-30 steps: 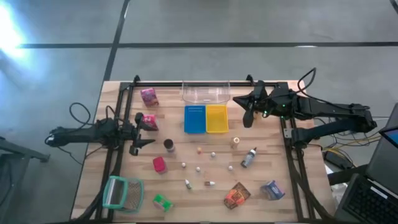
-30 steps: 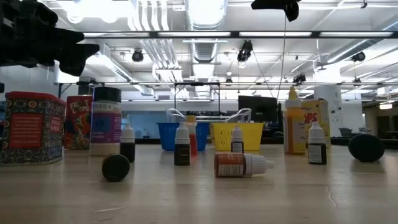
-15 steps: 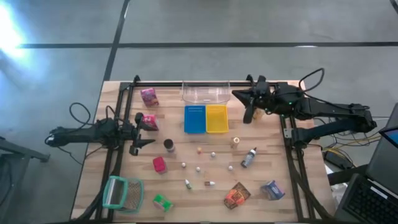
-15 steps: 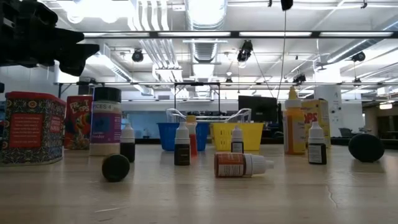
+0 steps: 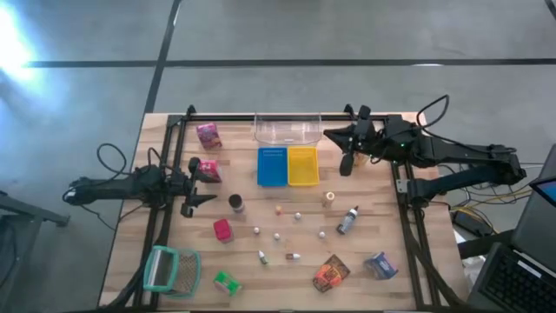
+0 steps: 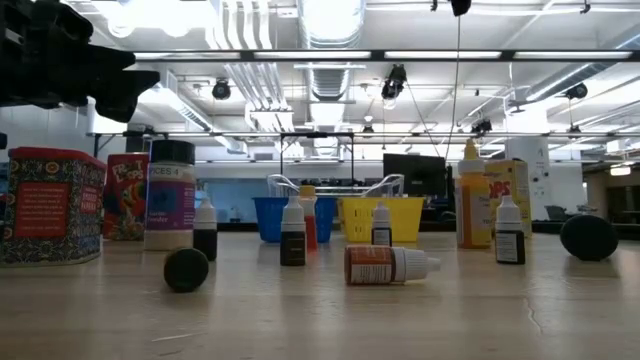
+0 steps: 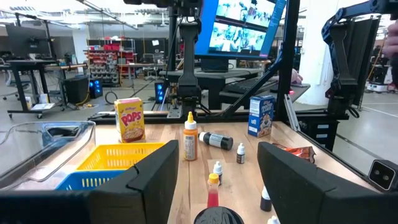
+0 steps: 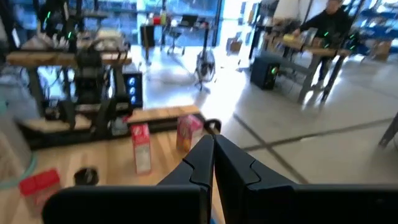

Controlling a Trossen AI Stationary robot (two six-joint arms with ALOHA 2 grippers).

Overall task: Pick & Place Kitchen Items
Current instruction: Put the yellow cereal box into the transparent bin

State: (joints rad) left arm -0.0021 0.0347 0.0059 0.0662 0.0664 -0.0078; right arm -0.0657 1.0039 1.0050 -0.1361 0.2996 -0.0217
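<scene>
The kitchen items lie scattered over the wooden table in the high view: two pink packets (image 5: 208,135) (image 5: 208,169), a dark jar (image 5: 235,203), a red can (image 5: 222,229), a green packet (image 5: 227,282), an orange packet (image 5: 330,273), a blue packet (image 5: 380,265), a grey bottle (image 5: 347,220) lying on its side, and several tiny pale pieces (image 5: 277,236). My left gripper (image 5: 201,185) is open at the table's left side, next to the nearer pink packet, facing the jar (image 7: 217,216). My right gripper (image 5: 346,163) is shut, raised right of the yellow tray, holding nothing.
A blue tray (image 5: 272,166) and a yellow tray (image 5: 302,165) sit side by side at the far middle, with a clear tub (image 5: 287,130) behind them. A teal-rimmed mesh basket (image 5: 170,269) lies at the near left corner. Black rails (image 5: 161,226) run along the table's sides.
My right gripper has risen, almost leaving the top of the low view, and its wrist has turned a little over the far right of the table. It stays shut. The items have not moved.
</scene>
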